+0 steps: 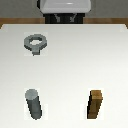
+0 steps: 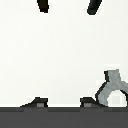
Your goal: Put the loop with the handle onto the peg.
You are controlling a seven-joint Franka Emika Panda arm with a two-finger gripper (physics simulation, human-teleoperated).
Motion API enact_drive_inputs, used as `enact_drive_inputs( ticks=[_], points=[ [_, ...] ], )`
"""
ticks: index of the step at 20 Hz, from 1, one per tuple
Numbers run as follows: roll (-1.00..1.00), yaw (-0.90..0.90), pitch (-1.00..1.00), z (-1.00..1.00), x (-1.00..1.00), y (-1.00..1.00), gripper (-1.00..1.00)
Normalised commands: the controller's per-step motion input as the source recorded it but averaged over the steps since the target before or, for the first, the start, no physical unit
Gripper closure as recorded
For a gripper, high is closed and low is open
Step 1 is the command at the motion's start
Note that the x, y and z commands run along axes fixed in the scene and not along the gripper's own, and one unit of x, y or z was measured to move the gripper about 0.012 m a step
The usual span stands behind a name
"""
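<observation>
Starting: nothing held yet, ring (image 1: 35, 42) flat on desk (image 1: 70, 65), toward the exterior view's left
End effector (image 2: 68, 6): mine, fingers spread apart, empty, above bare desk
Peg (image 1: 34, 104): upright, well apart from ring
Block (image 1: 96, 104): beside peg, ignore
Tip: centre over ring's tab, descend straight, pinch tab squarely

We are seeing the loop with the handle (image 1: 34, 42) showing as a flat mid grey, paler in the wrist view (image 2: 113, 85). The peg (image 1: 34, 104) is showing a darker grey, shading lighter at its rounded top. The wooden block (image 1: 96, 104) is showing brown, its front face lighter and its side nearly black-brown. The table (image 1: 75, 60) is showing plain white, unpatterned. The robot's base (image 1: 66, 6) is showing white over black. The fingertips (image 2: 44, 5) are looking black.
</observation>
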Motion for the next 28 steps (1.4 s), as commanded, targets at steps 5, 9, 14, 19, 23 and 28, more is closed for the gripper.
enact_drive_inputs(
  ticks=[5,9,14,19,23,28],
  points=[
    [0.0,0.0,0.0,0.0,0.0,0.0,-1.0],
    [0.0,0.0,0.0,0.0,0.0,-0.75,-1.0],
    [0.0,0.0,0.0,0.0,0.0,-1.0,-1.0],
    [0.0,0.0,0.0,0.0,0.2,-0.4,-1.0],
    [0.0,0.0,0.0,0.0,0.25,0.0,-1.0],
    [0.0,0.0,0.0,-0.8,0.2,0.0,-1.0]
  ],
)
